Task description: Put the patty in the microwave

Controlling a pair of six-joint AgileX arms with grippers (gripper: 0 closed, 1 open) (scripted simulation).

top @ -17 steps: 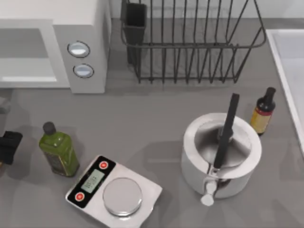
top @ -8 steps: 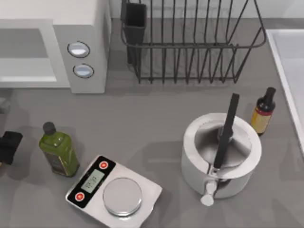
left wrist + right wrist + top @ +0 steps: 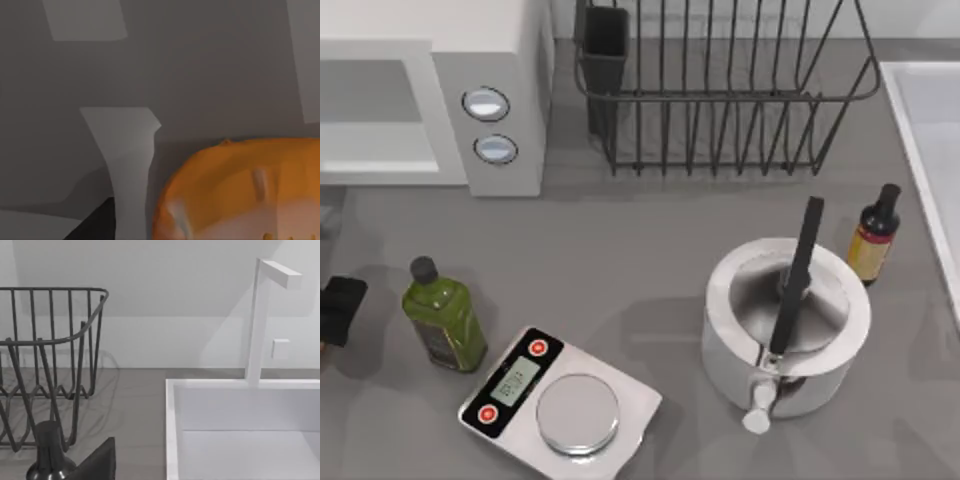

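One round, orange-patched patty.

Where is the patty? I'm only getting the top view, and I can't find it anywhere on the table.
Observer: The left wrist view has the patty close up, orange-red, right by the camera.
Operator: Is it inside the microwave yet?
Observer: It seems not. The grey table lies behind it there, not the white cavity of the microwave.
Operator: What stands beyond the sink on my right?
Observer: The right wrist view shows a white faucet standing at the far rim of the sink.
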